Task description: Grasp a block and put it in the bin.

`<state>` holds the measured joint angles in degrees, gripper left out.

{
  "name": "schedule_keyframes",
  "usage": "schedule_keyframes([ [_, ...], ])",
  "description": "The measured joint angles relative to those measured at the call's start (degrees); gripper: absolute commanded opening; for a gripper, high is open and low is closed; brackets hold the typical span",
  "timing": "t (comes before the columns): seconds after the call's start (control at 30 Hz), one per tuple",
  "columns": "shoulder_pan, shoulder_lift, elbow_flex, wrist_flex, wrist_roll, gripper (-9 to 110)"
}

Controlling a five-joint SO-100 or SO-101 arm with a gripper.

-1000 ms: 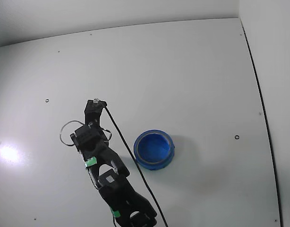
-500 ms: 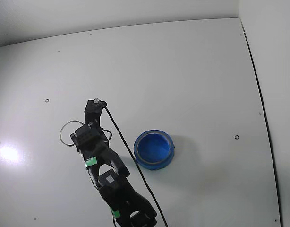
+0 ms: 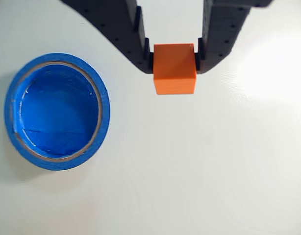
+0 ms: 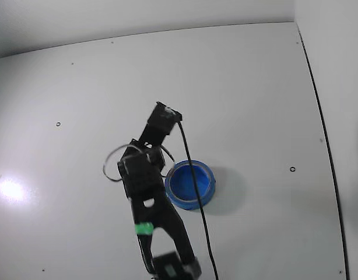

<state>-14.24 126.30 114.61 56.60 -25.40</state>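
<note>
Wrist view shows the end effector [image 3: 174, 55] clenched on the block's [image 3: 174, 68] flat opposite sides; it looks light, rigid, securely held.

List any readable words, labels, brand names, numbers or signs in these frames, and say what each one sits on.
None: no legible text appears in either view.
The block, held between the fingers, has plain faces.
The bin shows no print on its rim or inside.
The arm carries a green band in the fixed view, with no writing that can be made out.
The table bears only small dark dots, not characters.
</note>
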Motion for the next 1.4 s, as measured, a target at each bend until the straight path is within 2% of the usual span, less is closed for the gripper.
schedule_keyframes([
  [0.2, 8.5, 13.9, 9.8, -2.5, 0.0, 0],
  [0.57, 22.6, 16.4, 29.3, -20.1, 0.0, 0],
  [0.8, 23.3, 16.4, 38.7, -27.3, 0.0, 0],
  [1.17, 18.8, 16.4, 42.5, -28.9, 0.0, 1],
  [1.4, 15.0, 16.4, 42.5, -28.9, 0.0, 11],
])
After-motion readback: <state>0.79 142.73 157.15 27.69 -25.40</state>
